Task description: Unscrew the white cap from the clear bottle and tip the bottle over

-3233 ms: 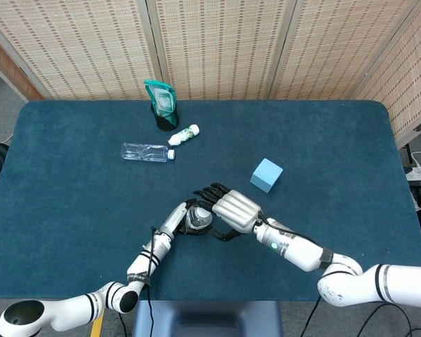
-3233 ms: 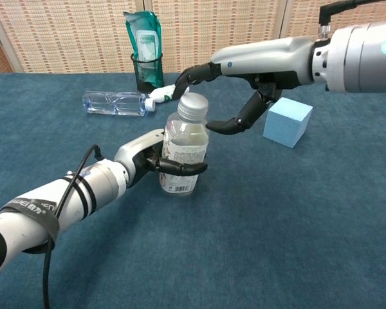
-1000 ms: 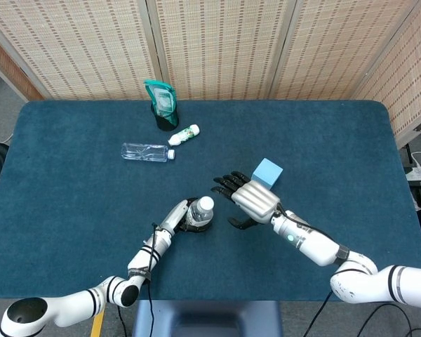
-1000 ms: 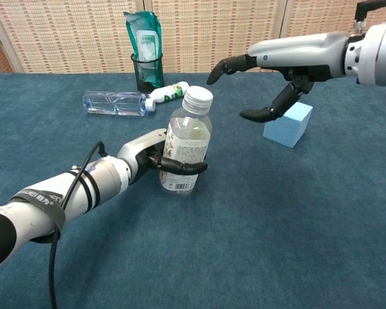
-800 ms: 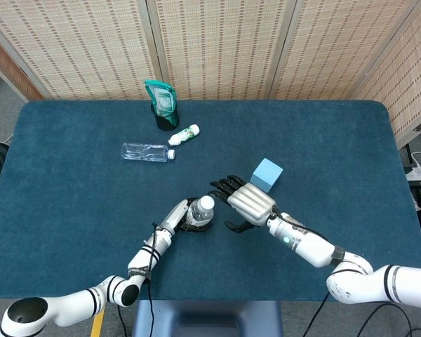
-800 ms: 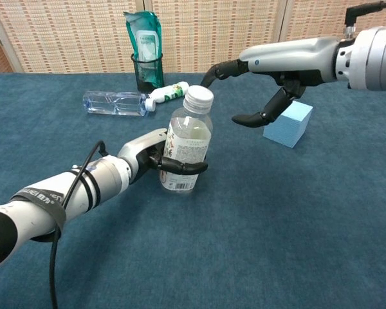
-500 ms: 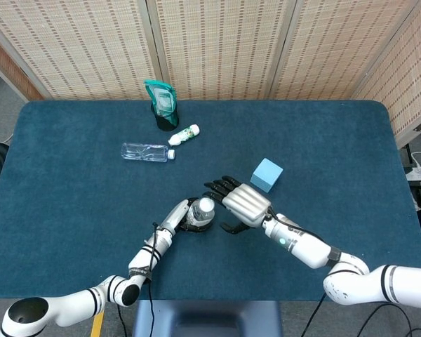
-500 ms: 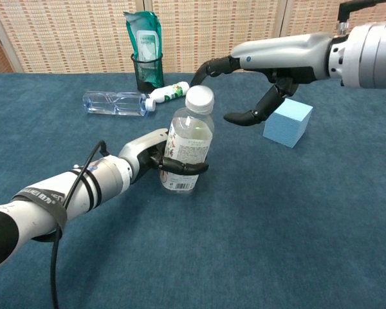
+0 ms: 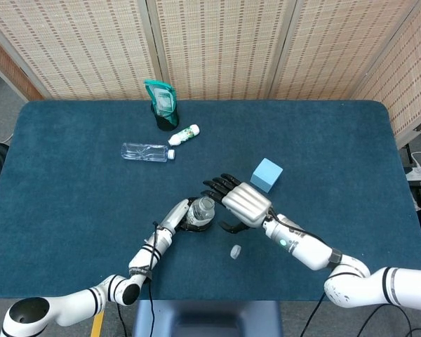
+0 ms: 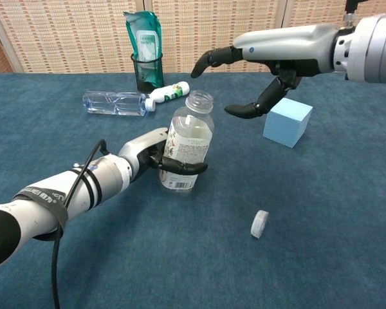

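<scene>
Blue table: left hand gripping bottle, right hand spread.

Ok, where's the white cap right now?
The white cap lies on the table, off the clear bottle, toward the robot and to its right, just below the right thumb in the head view.

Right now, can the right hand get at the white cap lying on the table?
Probably yes. The white cap lies alone on bare table, on its edge. The right hand hovers open and empty above, near the clear bottle that the left hand grips. Nothing stands between them.
</scene>
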Tool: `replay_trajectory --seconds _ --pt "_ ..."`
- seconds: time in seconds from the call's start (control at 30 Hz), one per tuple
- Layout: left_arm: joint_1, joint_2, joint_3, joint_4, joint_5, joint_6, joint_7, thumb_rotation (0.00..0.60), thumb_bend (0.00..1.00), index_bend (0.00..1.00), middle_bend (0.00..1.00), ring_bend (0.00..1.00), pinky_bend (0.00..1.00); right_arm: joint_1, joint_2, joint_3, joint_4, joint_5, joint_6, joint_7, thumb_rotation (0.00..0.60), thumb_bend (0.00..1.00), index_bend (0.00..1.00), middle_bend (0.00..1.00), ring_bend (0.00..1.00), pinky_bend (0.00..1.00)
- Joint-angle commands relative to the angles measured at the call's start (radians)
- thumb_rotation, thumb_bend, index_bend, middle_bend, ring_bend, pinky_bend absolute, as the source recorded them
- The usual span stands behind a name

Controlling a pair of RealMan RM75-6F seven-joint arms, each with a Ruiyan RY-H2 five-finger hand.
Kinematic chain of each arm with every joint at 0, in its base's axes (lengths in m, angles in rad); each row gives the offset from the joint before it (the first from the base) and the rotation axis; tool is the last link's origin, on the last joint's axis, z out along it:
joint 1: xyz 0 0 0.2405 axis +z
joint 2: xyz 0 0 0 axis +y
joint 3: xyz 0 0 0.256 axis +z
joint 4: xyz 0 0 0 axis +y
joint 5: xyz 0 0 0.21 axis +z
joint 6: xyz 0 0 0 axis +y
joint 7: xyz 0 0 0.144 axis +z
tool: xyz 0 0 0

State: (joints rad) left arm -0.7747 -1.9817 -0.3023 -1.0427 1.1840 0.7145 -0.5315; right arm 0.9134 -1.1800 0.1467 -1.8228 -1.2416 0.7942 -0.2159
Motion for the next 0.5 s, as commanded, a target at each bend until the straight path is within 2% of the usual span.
replay_trajectory --seconds 0.03,0.13,0.27,0.4,0.5 --pt "0.011 -0.007 -0.012 0.011 0.005 0.044 0.0 0.6 0.92 0.76 0.87 0.48 0.12 -0.015 0.01 -0.004 0.005 -0.002 0.016 0.01 0.415 0.37 0.11 0.0 0.0 0.0" --pt "0.022 -0.008 -0.015 0.019 0.031 0.114 0.02 0.6 0.91 0.75 0.86 0.47 0.12 -0.039 0.022 -0.01 0.011 -0.013 0.035 0.038 0.415 0.37 0.1 0.0 0.0 0.0" --pt "0.038 -0.011 0.012 0.042 0.1 0.269 0.173 0.6 0.92 0.74 0.86 0.46 0.12 -0.067 0.043 -0.019 0.02 -0.042 0.055 0.08 0.415 0.37 0.09 0.0 0.0 0.0" --pt "0.063 -0.003 0.059 0.045 0.143 0.397 0.451 0.6 0.9 0.73 0.85 0.45 0.12 -0.086 0.065 -0.022 0.023 -0.071 0.07 0.115 0.415 0.37 0.09 0.0 0.0 0.0" --pt "0.088 0.003 0.1 0.037 0.172 0.476 0.659 0.6 0.89 0.72 0.79 0.43 0.11 -0.096 0.076 -0.023 0.021 -0.09 0.079 0.128 0.414 0.37 0.08 0.0 0.0 0.0"
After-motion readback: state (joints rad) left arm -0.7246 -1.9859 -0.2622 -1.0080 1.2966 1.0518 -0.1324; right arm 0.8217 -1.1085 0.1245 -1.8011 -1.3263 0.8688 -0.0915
